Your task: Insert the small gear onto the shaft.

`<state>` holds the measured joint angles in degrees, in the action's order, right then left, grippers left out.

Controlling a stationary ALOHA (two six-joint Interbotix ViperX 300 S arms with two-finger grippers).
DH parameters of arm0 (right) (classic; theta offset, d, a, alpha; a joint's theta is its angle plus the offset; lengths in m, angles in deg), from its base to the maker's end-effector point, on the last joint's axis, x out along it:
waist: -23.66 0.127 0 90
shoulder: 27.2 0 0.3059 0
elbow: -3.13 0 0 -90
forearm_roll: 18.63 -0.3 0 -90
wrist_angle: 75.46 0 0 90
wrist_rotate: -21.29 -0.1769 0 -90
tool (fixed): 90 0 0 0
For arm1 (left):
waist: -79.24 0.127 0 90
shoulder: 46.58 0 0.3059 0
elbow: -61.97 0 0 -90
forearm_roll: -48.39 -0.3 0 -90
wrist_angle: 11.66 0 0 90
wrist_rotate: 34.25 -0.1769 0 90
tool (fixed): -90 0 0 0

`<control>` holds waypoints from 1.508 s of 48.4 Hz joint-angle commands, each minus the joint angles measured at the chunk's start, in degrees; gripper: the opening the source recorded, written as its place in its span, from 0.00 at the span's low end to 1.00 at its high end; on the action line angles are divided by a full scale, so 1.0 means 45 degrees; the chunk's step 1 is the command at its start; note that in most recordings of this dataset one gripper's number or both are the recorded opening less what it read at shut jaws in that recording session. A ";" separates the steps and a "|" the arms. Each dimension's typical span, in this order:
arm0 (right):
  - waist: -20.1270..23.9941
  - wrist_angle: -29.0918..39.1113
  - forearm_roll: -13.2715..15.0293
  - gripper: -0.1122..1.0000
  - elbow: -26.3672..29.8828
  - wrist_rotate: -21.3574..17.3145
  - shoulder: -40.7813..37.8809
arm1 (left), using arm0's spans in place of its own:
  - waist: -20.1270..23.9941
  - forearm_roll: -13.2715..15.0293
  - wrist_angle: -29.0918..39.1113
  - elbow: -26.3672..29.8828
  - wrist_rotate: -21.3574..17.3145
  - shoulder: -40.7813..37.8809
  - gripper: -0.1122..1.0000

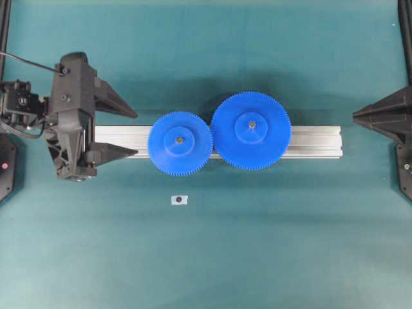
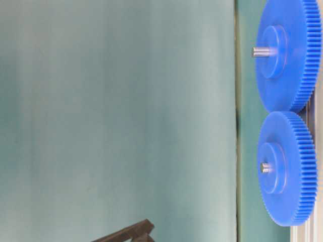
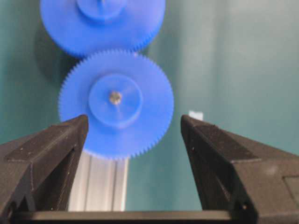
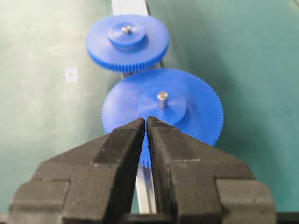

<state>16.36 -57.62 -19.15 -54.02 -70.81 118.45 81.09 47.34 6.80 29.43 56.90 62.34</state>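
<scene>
Even, fairly bright light from above casts a soft shadow beyond the larger gear, while both wrist views blur the near black fingers and the table-level backdrop is hazy.

A robotics lab test bench: a plain teal mat covers it, and black frame posts stand at its edges. At its centre lies an aluminium extrusion rail, with a robot arm just left of the rail.
</scene>
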 commanded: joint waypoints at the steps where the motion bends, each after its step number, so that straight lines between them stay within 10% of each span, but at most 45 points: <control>1: -0.0020 -0.0215 -0.0059 0.31 0.0117 -0.0137 -0.0078 | -0.0117 -0.0039 -0.0215 0.0078 0.0000 -0.0020 0.81; 18: -0.0020 -0.0332 -0.0059 0.31 -0.0254 -0.1367 -0.0098 | -0.0195 -0.0039 -0.0820 0.0137 -0.0059 -0.1191 0.81; 73: -0.0020 -0.0254 0.0098 0.31 -0.0352 -0.1387 0.0039 | -0.0215 -0.0039 -0.0996 0.0410 -0.0020 -0.1523 0.81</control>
<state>16.36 -58.50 -18.80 -56.21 -76.53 118.98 80.30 47.34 2.67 30.04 56.90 54.52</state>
